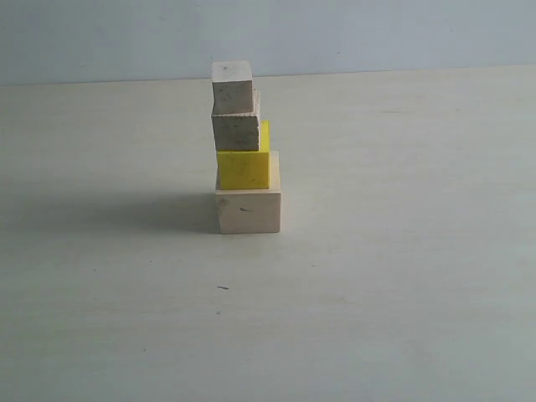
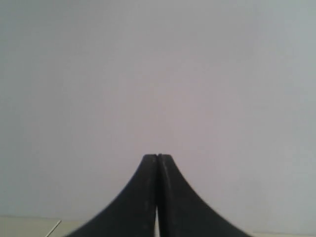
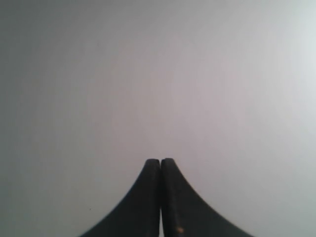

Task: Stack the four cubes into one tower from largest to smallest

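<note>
Tower point(image 1: 243, 167) stands complete near the middle of the surface point(image 1: 402, 293), large pale wood cube point(image 1: 248, 209) lowest and tiny pale wood cube point(image 1: 232, 86) topmost, while left pincer point(image 2: 157, 158) and right pincer point(image 3: 161, 162), both pressed together and empty, face blank wall away from it, so I cannot tell which is nearer.

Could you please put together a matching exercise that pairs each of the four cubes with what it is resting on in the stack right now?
Things:
1. large pale wood cube
2. yellow cube
3. grainy grey-tan cube
4. small pale cube

Places:
A. at the very top, with nothing on it
B. directly on the table
C. directly on the yellow cube
D. directly on the large pale wood cube

Right pairs: 1-B, 2-D, 3-C, 4-A.
</note>
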